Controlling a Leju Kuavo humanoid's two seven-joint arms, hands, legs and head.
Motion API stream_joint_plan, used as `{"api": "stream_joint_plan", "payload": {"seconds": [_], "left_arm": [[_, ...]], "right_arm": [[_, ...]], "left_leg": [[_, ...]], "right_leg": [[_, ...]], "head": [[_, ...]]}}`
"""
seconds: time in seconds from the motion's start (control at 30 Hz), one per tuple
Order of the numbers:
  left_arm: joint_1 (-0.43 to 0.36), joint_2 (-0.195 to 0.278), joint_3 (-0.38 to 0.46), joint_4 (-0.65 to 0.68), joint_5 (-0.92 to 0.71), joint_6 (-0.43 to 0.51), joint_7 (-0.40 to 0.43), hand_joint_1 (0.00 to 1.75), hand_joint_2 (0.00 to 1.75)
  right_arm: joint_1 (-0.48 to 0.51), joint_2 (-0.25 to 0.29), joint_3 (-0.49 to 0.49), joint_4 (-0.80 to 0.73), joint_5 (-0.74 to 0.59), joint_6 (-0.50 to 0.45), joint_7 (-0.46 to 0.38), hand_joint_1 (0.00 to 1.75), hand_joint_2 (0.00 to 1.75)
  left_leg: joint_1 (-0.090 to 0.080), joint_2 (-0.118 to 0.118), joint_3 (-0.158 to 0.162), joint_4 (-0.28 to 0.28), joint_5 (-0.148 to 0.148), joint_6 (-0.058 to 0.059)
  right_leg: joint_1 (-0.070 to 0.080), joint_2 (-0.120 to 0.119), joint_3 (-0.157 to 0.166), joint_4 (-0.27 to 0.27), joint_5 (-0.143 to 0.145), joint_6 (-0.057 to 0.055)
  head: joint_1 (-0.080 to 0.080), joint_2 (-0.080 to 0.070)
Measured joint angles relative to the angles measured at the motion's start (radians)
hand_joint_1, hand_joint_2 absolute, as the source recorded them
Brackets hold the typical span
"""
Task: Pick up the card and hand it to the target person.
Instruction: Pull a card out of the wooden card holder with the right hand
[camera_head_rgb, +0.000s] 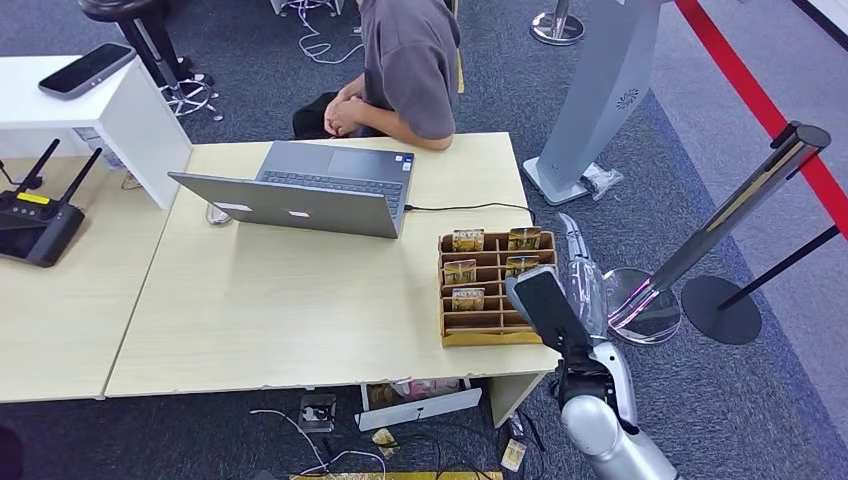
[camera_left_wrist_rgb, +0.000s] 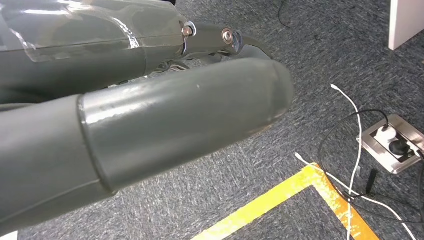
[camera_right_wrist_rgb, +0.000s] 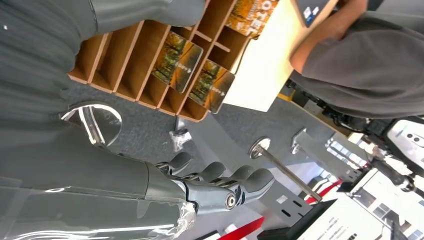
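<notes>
A wooden card rack (camera_head_rgb: 490, 325) stands at the right end of the light wood table (camera_head_rgb: 280, 310), with several orange-brown cards (camera_head_rgb: 467, 298) upright in its slots. My right hand (camera_head_rgb: 555, 295) hovers at the rack's right edge, open and empty. In the right wrist view its fingers (camera_right_wrist_rgb: 220, 185) are spread away from the rack (camera_right_wrist_rgb: 117, 60) and its cards (camera_right_wrist_rgb: 177, 62). A person in a grey shirt (camera_head_rgb: 405, 60) sits behind the table, also visible as the person (camera_right_wrist_rgb: 360, 65) in the right wrist view. My left hand (camera_left_wrist_rgb: 185, 115) hangs over the carpet, holding nothing.
An open laptop (camera_head_rgb: 300, 190) sits in front of the person. A grey kiosk base (camera_head_rgb: 600, 90) and a chrome stanchion (camera_head_rgb: 740, 210) stand right of the table. A black device (camera_head_rgb: 35, 215) lies far left. Cables and a floor socket (camera_left_wrist_rgb: 392, 142) lie below.
</notes>
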Motion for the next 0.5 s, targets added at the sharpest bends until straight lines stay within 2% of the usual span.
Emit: {"api": "stream_joint_plan", "payload": {"seconds": [0.37,0.5], "left_arm": [[0.0,0.003,0.0,0.0,-0.004,-0.005,0.005,0.0,0.0],[0.0,0.003,-0.002,0.0,-0.011,-0.005,0.005,0.0,0.0]], "right_arm": [[-0.004,-0.013,0.007,0.012,0.018,0.012,0.035,0.33,1.75],[-0.016,-0.029,0.013,0.038,0.025,0.033,0.051,0.43,1.75]], "left_leg": [[0.0,0.0,0.0,0.0,0.0,0.0],[0.0,0.0,0.0,0.0,0.0,0.0]], "right_leg": [[0.0,0.0,0.0,0.0,0.0,0.0],[0.0,0.0,0.0,0.0,0.0,0.0]], "head": [[0.0,0.0],[0.0,0.0]]}}
